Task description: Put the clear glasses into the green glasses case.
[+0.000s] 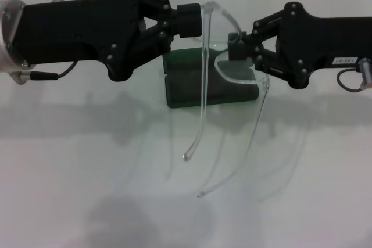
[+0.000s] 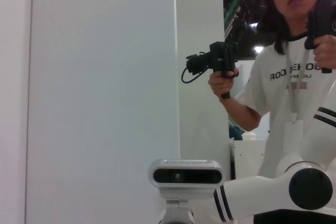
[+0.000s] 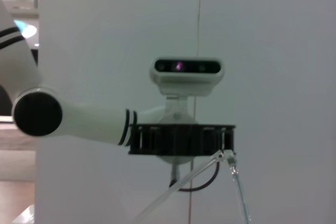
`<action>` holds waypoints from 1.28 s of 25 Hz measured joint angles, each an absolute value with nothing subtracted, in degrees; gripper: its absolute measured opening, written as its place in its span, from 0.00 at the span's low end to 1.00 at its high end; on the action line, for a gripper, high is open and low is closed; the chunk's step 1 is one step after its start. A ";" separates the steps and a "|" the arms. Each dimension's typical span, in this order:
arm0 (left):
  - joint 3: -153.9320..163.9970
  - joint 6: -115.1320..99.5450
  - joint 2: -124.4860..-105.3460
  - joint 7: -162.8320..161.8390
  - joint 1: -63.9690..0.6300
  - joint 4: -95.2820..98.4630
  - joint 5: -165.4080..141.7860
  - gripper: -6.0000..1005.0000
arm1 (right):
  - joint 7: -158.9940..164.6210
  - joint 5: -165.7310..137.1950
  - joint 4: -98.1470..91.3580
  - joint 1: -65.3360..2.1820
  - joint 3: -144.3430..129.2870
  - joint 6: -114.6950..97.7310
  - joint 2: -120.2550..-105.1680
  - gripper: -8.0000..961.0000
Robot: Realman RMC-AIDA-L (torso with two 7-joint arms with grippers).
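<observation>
The clear glasses [image 1: 235,71] hang in the air between my two grippers, temple arms unfolded and drooping toward the front of the table. My left gripper [image 1: 197,18] is shut on the frame's left corner by the hinge. On the other side, my right gripper [image 1: 235,43] is shut on the frame's right part. Directly below and behind the glasses, the green glasses case [image 1: 186,85] lies open on the white table. In the right wrist view only the thin temple arms of the glasses [image 3: 237,187] show. The left wrist view shows neither glasses nor case.
The white table [image 1: 87,190] stretches toward the front. A white wall stands behind it. In the left wrist view a person [image 2: 294,77] stands beside the robot holding hand controllers. The left arm's wrist camera [image 3: 186,72] faces the right wrist.
</observation>
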State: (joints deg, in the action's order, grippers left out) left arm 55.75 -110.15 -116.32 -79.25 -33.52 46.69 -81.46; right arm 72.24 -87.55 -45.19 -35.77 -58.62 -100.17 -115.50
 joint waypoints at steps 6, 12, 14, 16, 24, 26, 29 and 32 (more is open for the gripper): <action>55.94 -110.81 -116.67 -79.66 -32.95 47.80 -81.33 0.06 | 70.73 -85.27 -44.93 -34.85 -58.53 -99.92 -115.44 0.08; 56.11 -111.82 -117.08 -80.20 -32.97 47.81 -81.29 0.06 | 69.23 -83.84 -43.06 -34.92 -58.53 -99.79 -115.50 0.08; 56.14 -112.08 -117.20 -80.47 -33.01 47.81 -81.31 0.06 | 68.93 -83.80 -42.86 -35.01 -58.53 -99.65 -115.56 0.08; 56.16 -112.27 -117.38 -80.56 -33.05 47.81 -81.46 0.06 | 68.72 -83.79 -42.82 -35.05 -58.53 -99.47 -115.67 0.08; 56.97 -112.33 -117.84 -80.59 -33.43 47.18 -82.04 0.06 | 67.18 -81.63 -40.51 -35.76 -59.08 -99.39 -115.79 0.08; 57.38 -112.19 -118.01 -80.60 -33.52 47.17 -82.09 0.06 | 66.87 -81.48 -40.01 -36.06 -59.14 -99.40 -115.82 0.08; 57.62 -111.96 -118.07 -80.58 -33.59 47.15 -82.47 0.06 | 66.54 -81.41 -39.52 -36.35 -59.20 -99.48 -115.87 0.08; 57.51 -111.87 -118.13 -80.43 -33.59 47.10 -82.73 0.06 | 66.47 -81.15 -39.15 -36.54 -59.30 -99.72 -115.90 0.08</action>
State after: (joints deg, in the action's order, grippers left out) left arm 57.51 -111.87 -118.13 -80.43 -33.59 47.11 -82.73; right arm 66.48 -81.15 -39.15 -36.54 -59.30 -99.72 -115.90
